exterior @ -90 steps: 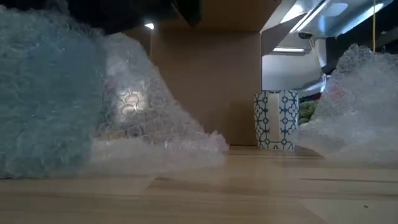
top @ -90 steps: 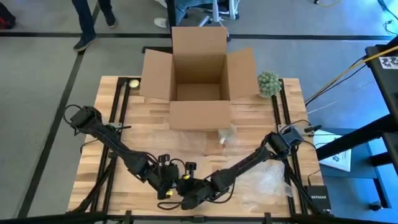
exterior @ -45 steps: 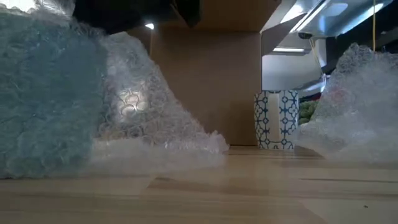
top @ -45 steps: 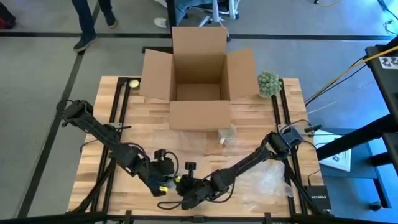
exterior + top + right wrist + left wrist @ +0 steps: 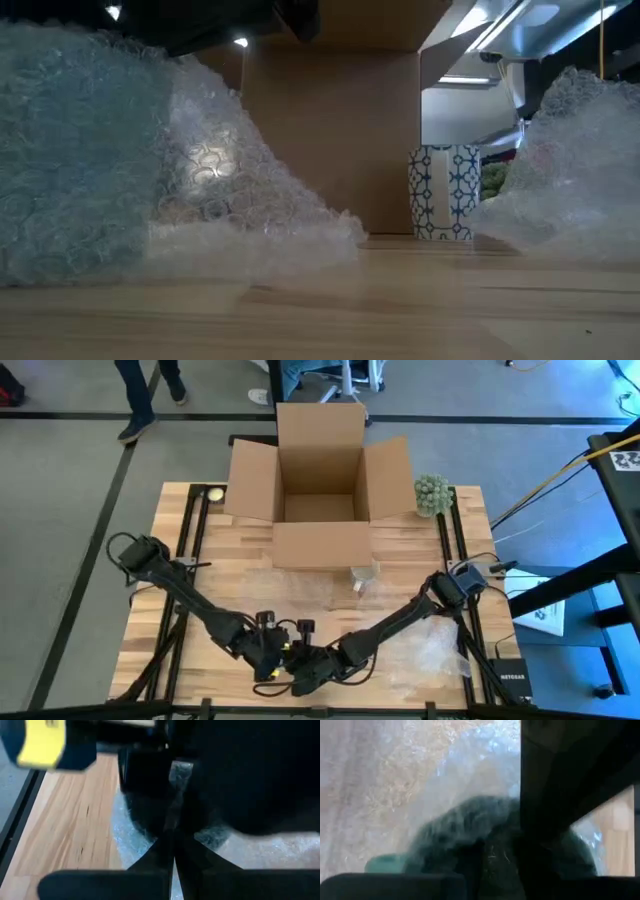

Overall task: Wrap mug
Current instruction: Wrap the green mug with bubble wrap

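My left pincer (image 5: 268, 660) and right pincer (image 5: 305, 672) meet low at the desk's (image 5: 200, 575) near edge over crinkled, clear bubble wrap (image 5: 130, 180), fingers' state hidden; patterned ceramic mug (image 5: 444, 192) upright before the cardboard box (image 5: 320, 485).

Clear bubble wrap lies between the cardboard box (image 5: 320, 485) and both arms. The patterned cup (image 5: 444, 192) stands just in front of the box, right of centre. Crumpled bubble wrap (image 5: 425, 650) fills the near right corner. Both arms crowd the near edge together.
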Motion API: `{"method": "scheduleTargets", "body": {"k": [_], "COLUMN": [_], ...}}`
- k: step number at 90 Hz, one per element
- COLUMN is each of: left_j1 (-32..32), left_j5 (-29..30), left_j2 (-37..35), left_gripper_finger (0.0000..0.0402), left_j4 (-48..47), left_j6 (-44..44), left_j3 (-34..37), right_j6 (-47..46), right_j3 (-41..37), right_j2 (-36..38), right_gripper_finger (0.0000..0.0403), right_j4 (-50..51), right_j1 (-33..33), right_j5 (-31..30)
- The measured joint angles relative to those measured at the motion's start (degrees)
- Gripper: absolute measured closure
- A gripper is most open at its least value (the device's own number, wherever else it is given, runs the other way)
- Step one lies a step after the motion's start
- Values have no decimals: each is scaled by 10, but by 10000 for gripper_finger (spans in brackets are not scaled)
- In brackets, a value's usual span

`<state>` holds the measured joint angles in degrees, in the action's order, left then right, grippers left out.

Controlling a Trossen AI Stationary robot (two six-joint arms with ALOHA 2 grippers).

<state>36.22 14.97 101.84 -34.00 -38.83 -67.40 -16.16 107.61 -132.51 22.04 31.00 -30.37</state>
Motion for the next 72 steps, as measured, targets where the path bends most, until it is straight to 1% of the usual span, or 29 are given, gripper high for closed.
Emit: {"method": "scheduleTargets", "body": {"k": [12,26,53,72], "left_j1": [-4,-3,2,2], "left_j5": [-8,-10,-9,-43], "left_j2": [-10,-50,-114,-106], "left_gripper_finger": [304,304,304,304], "left_j4": [-17,-40,-138,-165], "left_j6": [2,13,-19,-37], "left_j3": [-11,-37,-70,-70], "right_j6": [0,1,0,0], "right_j3": [0,0,0,0], "right_j2": [0,0,-1,-1], "right_gripper_finger": [402,402,402,402], "right_j4": [0,2,3,3], "right_j1": [0,0,0,0], "right_j5": [1,4,10,11]}}
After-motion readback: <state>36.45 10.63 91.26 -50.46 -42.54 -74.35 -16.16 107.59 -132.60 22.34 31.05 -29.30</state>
